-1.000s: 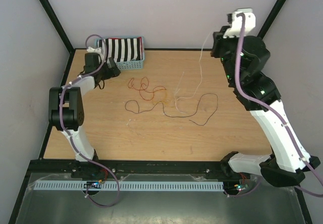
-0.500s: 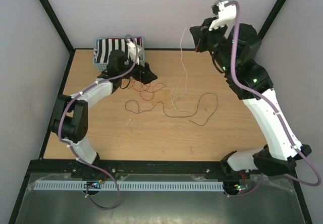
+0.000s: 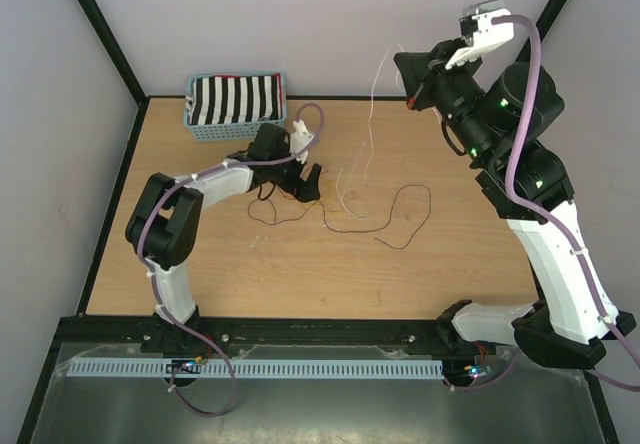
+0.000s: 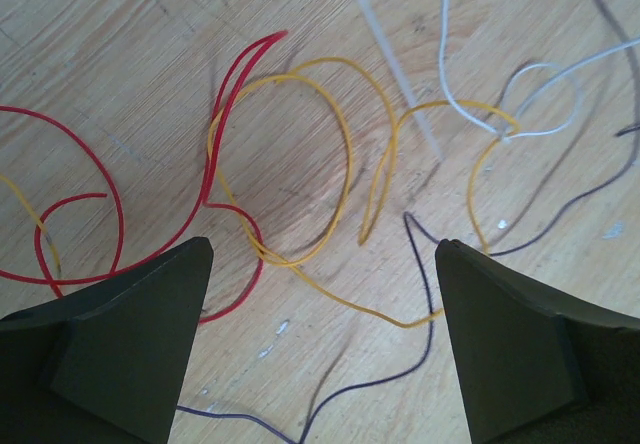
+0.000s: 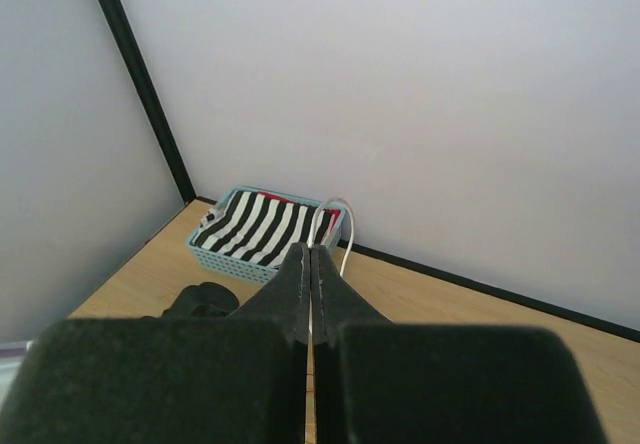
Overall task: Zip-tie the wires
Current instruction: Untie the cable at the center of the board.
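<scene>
Pale wood table (image 3: pixel 300 284) boxed in by grey walls and black frame posts. Blue basket (image 3: pixel 240 130) of striped cloth (image 3: pixel 235 99) at the back left corner, taken as landmark.

Left jaws: spread very wide, clamped on nothing. Down low over the table, a little nearer the arm bases than the basket and just off its right-hand corner. Dark fingers (image 4: pixel 120 354) at either side of the left wrist view, with bare wood and wire loops between and beyond them. Contact with wood or wire: cannot tell.

Wires (image 3: pixel 340 226): loose on the table, nearer the bases than the basket and toward the right arm's side of it.
- Red wire (image 4: pixel 232 89): curling ahead of the left-hand finger.
- Yellow wire (image 4: pixel 345 154): looping across the middle of the gap.
- Dark wire (image 4: pixel 425 264): trailing near the right-hand finger, then running on in a wide loop farther from the basket.

Right jaws: pressed together, pinching a white strand (image 3: pixel 371 119). Raised high in the air, well to the right of the basket, well short of the back wall, tips aimed toward the basket. Strand hanging from the tips down to the table among the wires, right of the left jaws.
</scene>
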Motion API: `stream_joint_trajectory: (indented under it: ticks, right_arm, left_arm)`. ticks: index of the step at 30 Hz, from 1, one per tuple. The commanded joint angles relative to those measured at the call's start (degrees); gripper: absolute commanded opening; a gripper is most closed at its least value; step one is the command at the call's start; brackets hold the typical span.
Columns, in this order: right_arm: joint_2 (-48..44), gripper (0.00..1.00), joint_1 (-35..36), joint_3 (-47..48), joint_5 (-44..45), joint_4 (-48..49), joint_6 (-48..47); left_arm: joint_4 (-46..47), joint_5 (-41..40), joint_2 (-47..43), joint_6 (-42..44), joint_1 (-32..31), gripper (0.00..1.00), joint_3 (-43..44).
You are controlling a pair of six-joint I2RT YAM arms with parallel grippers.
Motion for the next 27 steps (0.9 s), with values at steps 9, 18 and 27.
stream_joint_trajectory:
  ticks: [9,18,27]
  right_arm:
    - [-1.5,0.0,0.1,-1.8,0.5,1.3,0.3]
    - [-2.1,0.0,0.1,-2.8,1.4,1.5,-0.3]
    - [-2.6,0.0,0.1,-3.0,4.6,1.5,-1.9]
  left_arm:
    - [-9.2,-13.8,9.1,5.7,-3.0,0.94,9.3]
    - [-11.6,-18.1,13.7,6.8,-4.0,0.73,13.7]
    - [-11.7,-21.0,16.5,5.9,-3.7,0.28,14.3]
